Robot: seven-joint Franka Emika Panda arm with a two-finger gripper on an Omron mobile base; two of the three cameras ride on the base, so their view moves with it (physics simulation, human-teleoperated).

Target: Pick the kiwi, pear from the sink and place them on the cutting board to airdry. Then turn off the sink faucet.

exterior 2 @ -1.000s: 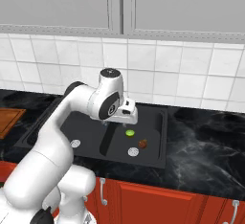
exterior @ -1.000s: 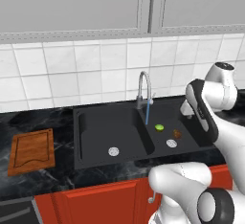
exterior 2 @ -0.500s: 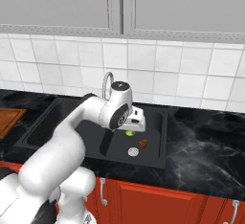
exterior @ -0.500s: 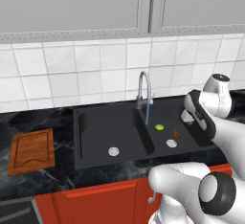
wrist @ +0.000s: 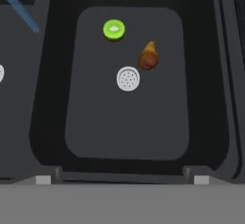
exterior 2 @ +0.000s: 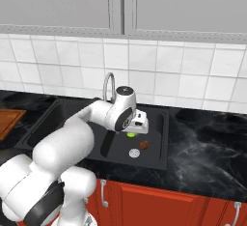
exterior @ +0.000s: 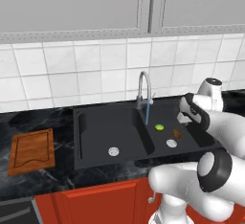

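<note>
I see hand (exterior 2: 141,125) above right basin of sink (exterior: 95,122), fingers spread wide, nothing in it. Kiwi (wrist: 114,29), green slice, lies on basin floor, near far wall. Pear (wrist: 148,57), brown, lies just beside round drain (wrist: 128,79), apart from kiwi. Blue water stream (exterior: 147,111) runs down from sink faucet (exterior: 143,86), so tap on. Cutting board (exterior: 31,150) lies flat on dark worktop (exterior: 48,180), well left of sink, nothing on it.
</note>
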